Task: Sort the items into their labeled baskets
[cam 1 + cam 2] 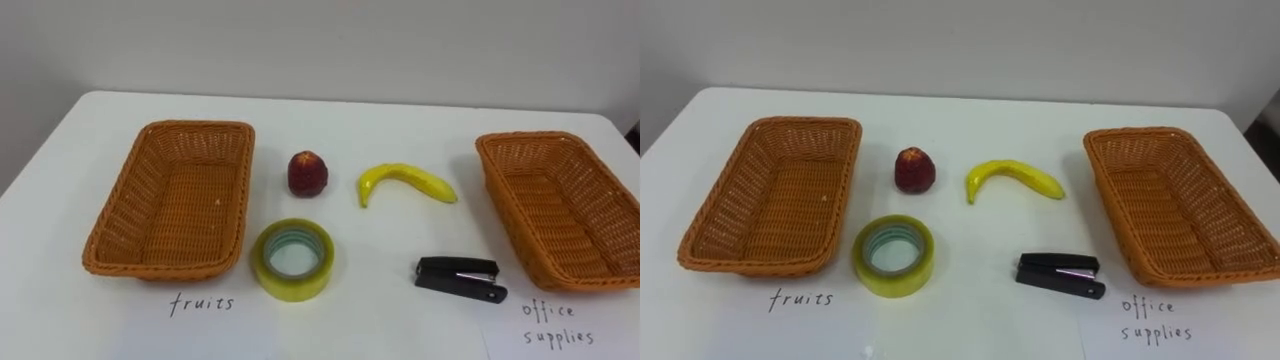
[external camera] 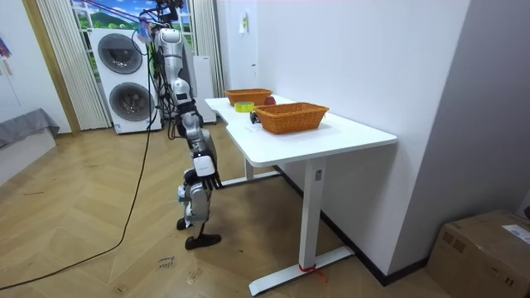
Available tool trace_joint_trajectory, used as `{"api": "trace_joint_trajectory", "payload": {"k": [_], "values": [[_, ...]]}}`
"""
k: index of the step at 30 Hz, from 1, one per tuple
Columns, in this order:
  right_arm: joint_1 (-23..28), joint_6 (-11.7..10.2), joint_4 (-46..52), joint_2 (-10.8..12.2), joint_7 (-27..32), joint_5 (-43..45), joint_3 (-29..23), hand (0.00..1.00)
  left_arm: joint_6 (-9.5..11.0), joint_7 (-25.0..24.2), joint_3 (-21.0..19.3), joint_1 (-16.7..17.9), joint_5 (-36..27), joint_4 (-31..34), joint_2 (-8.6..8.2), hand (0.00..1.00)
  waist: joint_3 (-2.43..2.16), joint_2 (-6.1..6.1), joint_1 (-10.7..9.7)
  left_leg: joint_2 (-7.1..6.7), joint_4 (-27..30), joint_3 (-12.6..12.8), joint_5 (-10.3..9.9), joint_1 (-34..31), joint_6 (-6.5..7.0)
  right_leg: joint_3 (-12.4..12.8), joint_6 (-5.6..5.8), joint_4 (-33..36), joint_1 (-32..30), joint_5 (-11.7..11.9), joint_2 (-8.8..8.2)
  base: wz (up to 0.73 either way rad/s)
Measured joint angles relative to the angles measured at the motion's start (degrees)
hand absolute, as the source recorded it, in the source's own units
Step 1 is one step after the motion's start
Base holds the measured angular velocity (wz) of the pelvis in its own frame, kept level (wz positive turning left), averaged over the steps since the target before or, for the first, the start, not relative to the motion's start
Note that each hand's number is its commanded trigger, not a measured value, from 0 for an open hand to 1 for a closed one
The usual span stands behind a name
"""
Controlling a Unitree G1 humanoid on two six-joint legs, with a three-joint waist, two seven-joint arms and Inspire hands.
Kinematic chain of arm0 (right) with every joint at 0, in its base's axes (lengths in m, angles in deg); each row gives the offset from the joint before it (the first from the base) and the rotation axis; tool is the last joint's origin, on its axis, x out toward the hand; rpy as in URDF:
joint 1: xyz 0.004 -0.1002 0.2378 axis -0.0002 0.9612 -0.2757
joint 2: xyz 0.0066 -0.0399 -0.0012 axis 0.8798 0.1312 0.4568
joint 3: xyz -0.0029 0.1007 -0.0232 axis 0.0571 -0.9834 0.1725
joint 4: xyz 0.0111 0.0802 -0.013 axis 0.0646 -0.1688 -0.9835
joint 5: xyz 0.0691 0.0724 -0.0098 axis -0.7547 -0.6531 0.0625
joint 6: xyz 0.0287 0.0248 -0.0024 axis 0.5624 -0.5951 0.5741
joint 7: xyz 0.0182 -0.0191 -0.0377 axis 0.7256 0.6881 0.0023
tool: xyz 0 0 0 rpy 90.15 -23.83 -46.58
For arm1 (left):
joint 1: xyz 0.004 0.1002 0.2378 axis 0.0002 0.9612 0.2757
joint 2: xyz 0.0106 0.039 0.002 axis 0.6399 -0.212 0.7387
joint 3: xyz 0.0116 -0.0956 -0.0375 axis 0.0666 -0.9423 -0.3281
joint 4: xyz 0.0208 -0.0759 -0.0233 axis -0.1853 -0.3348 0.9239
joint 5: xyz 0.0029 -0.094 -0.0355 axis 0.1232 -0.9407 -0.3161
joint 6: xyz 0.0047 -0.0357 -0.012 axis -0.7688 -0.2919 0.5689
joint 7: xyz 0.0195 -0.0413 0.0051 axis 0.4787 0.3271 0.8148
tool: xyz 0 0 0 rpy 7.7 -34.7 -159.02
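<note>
On the white table (image 1: pixel 400 120) a dark red fruit (image 1: pixel 307 173) and a yellow banana (image 1: pixel 410 180) lie side by side in the middle. Nearer me a yellow tape roll (image 1: pixel 295 285) lies flat, and right of it a black stapler (image 1: pixel 460 275). At the left stands an empty wicker basket (image 1: pixel 110 215) with "fruits" written before it. A second empty wicker basket (image 1: pixel 500 195) stands at the right, marked "office supplies". In the room view I stand at the table's long side, my right hand (image 2: pixel 207 171) hanging by my hip, well below the tabletop.
A plain wall runs right behind the table's far edge. Bare tabletop lies between the two baskets and around the four items. In the room view, washing machines (image 2: pixel 124 79) stand behind me on the wooden floor, and a cardboard box (image 2: pixel 484 248) sits at the far right.
</note>
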Motion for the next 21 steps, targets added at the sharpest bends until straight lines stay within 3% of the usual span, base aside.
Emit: {"api": "trace_joint_trajectory", "payload": {"k": [5,11,16,21], "values": [[1.22,0.07,0.08,0.05,1.82,-5.65,-2.93,0.0,-0.34,0.01,-1.43,0.29,0.12,0.02,0.29,0.0,-0.01,-0.06,-0.2,-0.05,0.1,0.02,0.01,-0.12,-0.01,0.63,0.0,0.04,-0.05,0.0,0.04,-0.01],[1.93,0.02,1.53,-0.09,3.42,-6.58,-7.64,0.0,-0.33,-0.03,-2.76,0.66,0.29,0.76,0.37,0.0,-0.11,-0.42,-0.96,-0.1,0.0,0.28,0.02,0.05,0.01,1.12,0.02,-0.02,-0.06,-0.01,0.1,-0.02],[3.71,-0.08,5.91,-0.53,6.16,-8.81,-15.45,0.0,-0.31,-0.04,-7.58,1.66,0.26,1.34,0.68,0.0,-0.26,-0.82,-2.02,-0.03,-0.22,0.64,0.01,0.6,0.0,1.39,0.03,-0.11,-0.09,-0.04,0.18,-0.02],[3.64,-0.15,6.18,-0.56,9.19,-14.18,-23.96,0.0,-0.13,0.62,-8.95,3.14,0.32,1.52,0.71,0.0,-0.42,-0.95,-3.84,0.02,-0.37,1.07,0.01,0.8,0.0,1.78,0.03,-0.14,-0.07,-0.05,0.24,-0.03]]}}
